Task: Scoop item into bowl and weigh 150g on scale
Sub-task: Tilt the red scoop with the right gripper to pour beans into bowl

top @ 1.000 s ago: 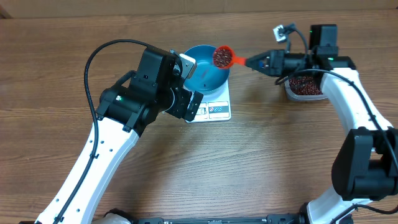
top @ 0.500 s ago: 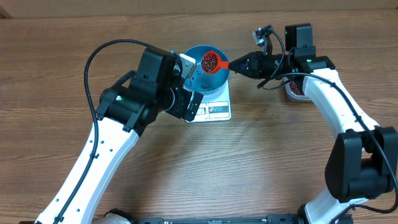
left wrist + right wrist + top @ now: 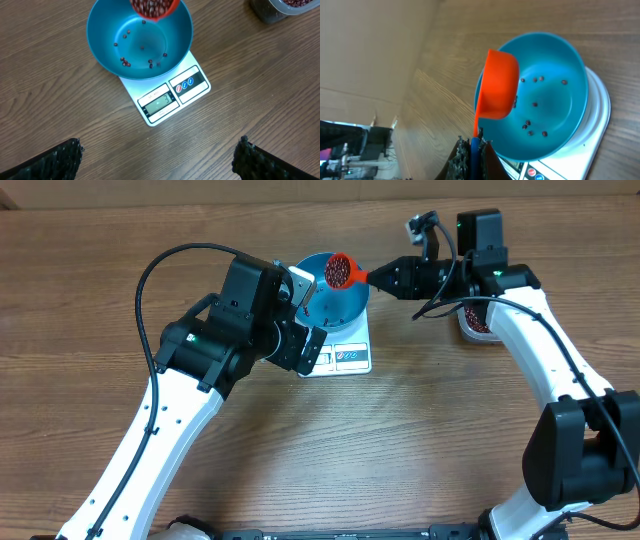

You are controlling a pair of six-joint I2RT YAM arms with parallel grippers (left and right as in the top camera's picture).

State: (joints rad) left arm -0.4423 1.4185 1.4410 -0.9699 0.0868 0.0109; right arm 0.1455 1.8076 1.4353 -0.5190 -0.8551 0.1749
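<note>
The right gripper (image 3: 388,277) is clamped tight on the handle of the red scoop (image 3: 497,87), which runs three-to-nine o'clock. Its cup of maroon beans (image 3: 338,272) tips above the one o'clock rim of the blue bowl (image 3: 330,310), which sits on the white scale (image 3: 347,358) at the claw's eight o'clock. The left gripper (image 3: 160,157) gapes wide and empty nearby.

Red scoop (image 3: 340,271) airborne, tilted. Clear plastic tub (image 3: 470,328) on wooden table (image 3: 400,440), well right of scoop, partly hidden.
</note>
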